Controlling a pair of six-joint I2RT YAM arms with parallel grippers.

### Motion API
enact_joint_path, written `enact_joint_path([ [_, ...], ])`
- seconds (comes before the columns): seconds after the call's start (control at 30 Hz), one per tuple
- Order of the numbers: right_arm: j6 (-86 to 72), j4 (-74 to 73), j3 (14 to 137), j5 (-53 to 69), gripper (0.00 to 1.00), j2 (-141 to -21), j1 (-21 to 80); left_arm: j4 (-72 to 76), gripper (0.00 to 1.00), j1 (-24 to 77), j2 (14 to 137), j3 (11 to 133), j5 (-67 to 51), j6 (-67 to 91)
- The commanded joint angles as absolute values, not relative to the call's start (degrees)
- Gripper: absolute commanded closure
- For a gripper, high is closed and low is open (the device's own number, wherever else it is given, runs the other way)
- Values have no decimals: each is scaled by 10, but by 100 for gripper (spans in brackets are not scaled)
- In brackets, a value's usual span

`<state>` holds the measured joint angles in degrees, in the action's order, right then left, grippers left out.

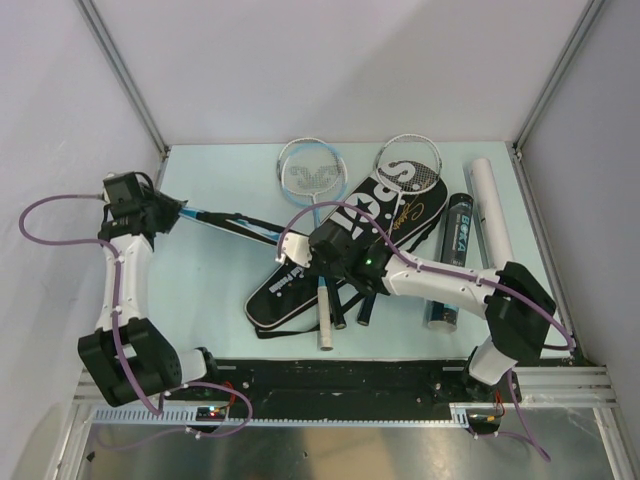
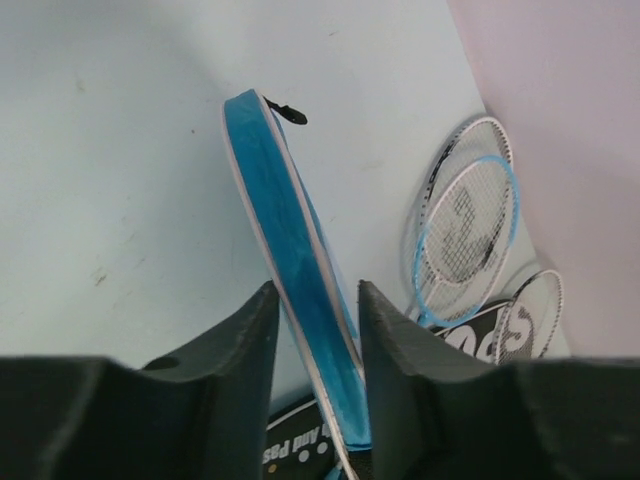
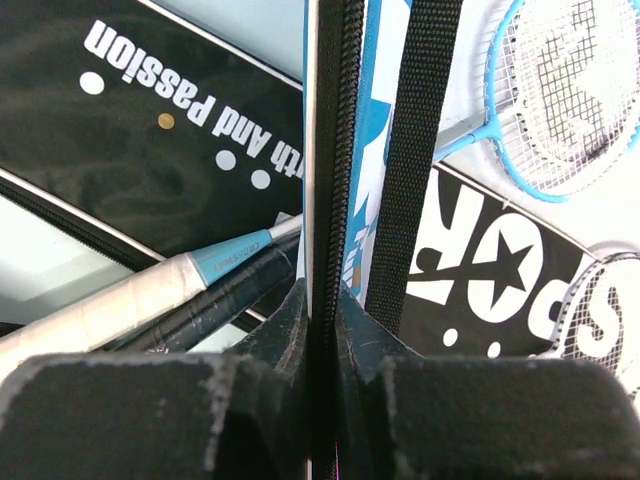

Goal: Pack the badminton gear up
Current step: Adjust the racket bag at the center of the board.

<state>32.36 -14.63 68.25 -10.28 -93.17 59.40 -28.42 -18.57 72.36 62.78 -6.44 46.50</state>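
Observation:
A blue racket bag [image 1: 235, 225] stands on edge, stretched between my two grippers. My left gripper [image 1: 168, 215] straddles its far end. In the left wrist view the blue bag [image 2: 270, 190] passes between the fingers of this gripper [image 2: 317, 290], against the right one, with a gap at the left one. My right gripper [image 1: 322, 258] is shut on the bag's zipper edge [image 3: 335, 120]; the right gripper [image 3: 322, 290] is pinched tight. Underneath lies the black "SPORT" bag [image 1: 360, 225], with racket handles [image 1: 324, 320] across it. Three racket heads [image 1: 310, 170] lie at the back.
A black shuttle tube [image 1: 455, 262] and a white tube [image 1: 490, 205] lie at the right, near the frame post. A black strap [image 3: 420, 130] hangs beside the zipper. White and black racket handles [image 3: 110, 300] lie under the right gripper. Walls close the back and sides.

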Motion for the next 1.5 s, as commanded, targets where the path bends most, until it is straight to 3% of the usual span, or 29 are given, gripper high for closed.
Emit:
enact_joint_path([
  [0.0, 294, -94, 684, -72, 86, -894, 596, -276, 65, -190, 720, 625, -81, 466],
  [0.1, 263, -98, 682, -64, 77, -892, 589, -276, 90, -189, 721, 623, -84, 464],
  [0.17, 227, -107, 682, -62, 72, -884, 580, -276, 97, -190, 719, 622, -83, 466],
  [0.23, 185, -121, 682, -54, 66, -872, 566, -276, 99, -190, 716, 621, -83, 471],
  [0.4, 73, -184, 683, 8, 37, -840, 529, -276, 100, -190, 704, 610, -73, 503],
  [0.63, -195, -288, 657, 15, 29, -748, 488, -277, 100, -190, 681, 597, -28, 567],
  [0.9, -367, -417, 579, -147, 28, -572, 471, -305, 100, -190, 661, 597, 54, 654],
  [1.1, -470, -475, 496, -199, 36, -463, 465, -347, 100, -191, 663, 630, 103, 734],
  [1.23, -496, -488, 460, -206, 47, -444, 459, -356, 100, -190, 676, 657, 119, 768],
  [1.47, -551, -479, 396, -212, 48, -429, 455, -369, 100, -189, 701, 697, 114, 774],
])
